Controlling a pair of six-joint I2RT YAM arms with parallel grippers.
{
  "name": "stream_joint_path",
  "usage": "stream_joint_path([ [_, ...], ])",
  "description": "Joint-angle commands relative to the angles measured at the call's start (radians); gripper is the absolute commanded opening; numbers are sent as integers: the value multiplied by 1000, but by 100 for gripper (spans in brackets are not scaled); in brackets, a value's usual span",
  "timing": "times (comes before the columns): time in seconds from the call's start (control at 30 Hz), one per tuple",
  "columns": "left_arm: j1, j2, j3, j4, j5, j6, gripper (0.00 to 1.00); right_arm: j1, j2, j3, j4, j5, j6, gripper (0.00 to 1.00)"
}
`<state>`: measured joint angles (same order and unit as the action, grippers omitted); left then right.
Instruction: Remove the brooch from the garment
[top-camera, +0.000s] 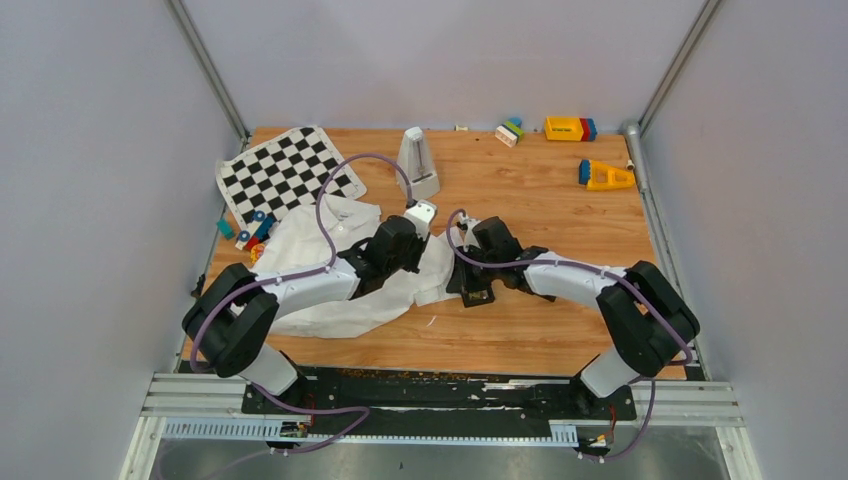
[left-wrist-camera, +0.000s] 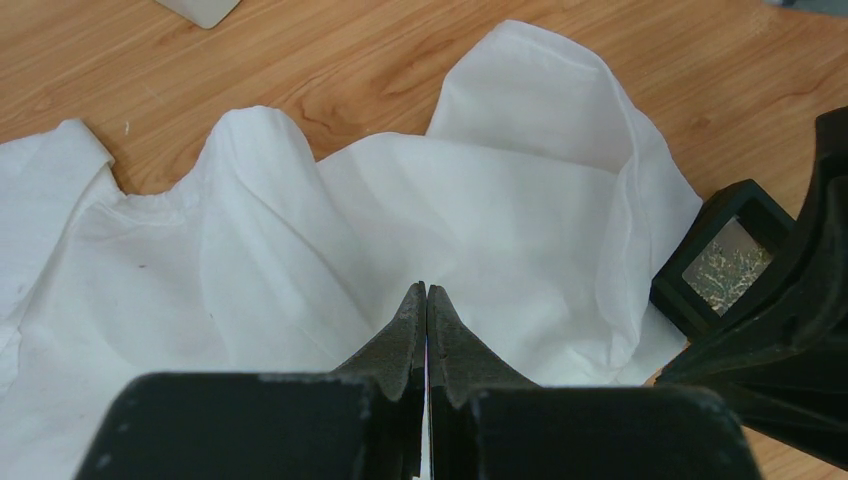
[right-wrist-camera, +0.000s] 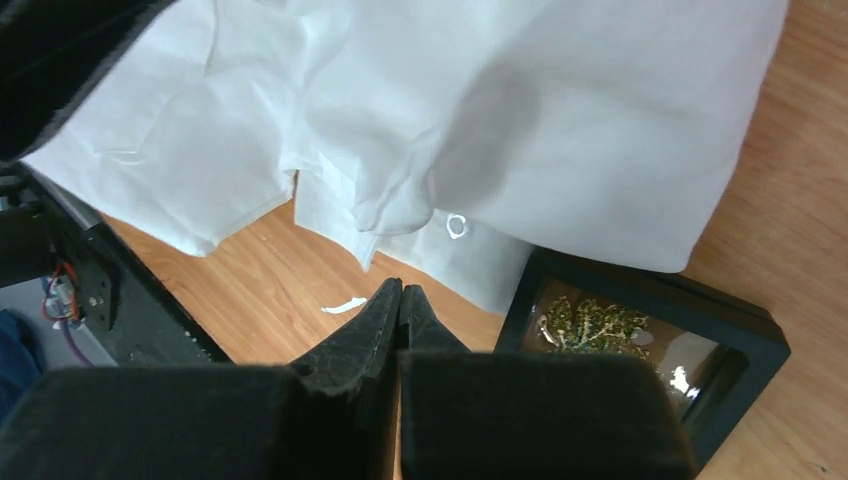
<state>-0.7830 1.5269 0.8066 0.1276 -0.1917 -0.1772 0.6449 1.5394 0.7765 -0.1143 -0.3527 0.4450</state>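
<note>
The garment (top-camera: 330, 300) is a white shirt crumpled on the wooden table, left of centre. It fills the left wrist view (left-wrist-camera: 300, 250) and the top of the right wrist view (right-wrist-camera: 520, 120), where one button (right-wrist-camera: 457, 226) shows. The brooch (right-wrist-camera: 592, 326), greenish-gold and glittering, lies inside a small black box (right-wrist-camera: 740, 330) just off the shirt's edge. It also shows in the left wrist view (left-wrist-camera: 728, 268). My left gripper (left-wrist-camera: 427, 290) is shut over the cloth, nothing visibly held. My right gripper (right-wrist-camera: 400, 290) is shut and empty over bare wood, beside the box.
A chequered mat (top-camera: 285, 170) lies at the back left. A white wedge-shaped object (top-camera: 418, 165) stands behind the shirt. Toy blocks (top-camera: 570, 128) and a yellow piece (top-camera: 605, 175) sit at the back right. Small coloured pieces (top-camera: 250, 235) lie left of the shirt.
</note>
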Motion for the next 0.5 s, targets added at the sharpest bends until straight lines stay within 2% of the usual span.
stream_joint_path([
  [0.0,8,-39,7,-8,-33,-37,0,11,28,51,-51,108,-43,0],
  [0.27,28,-73,-17,-9,-123,-69,0,-2,63,114,-233,538,46,0],
  [0.37,45,-112,-37,-6,-167,-92,0,-15,19,101,-245,607,78,1],
  [0.47,60,-151,-70,3,-198,-101,0,-17,-60,70,-230,656,86,6],
])
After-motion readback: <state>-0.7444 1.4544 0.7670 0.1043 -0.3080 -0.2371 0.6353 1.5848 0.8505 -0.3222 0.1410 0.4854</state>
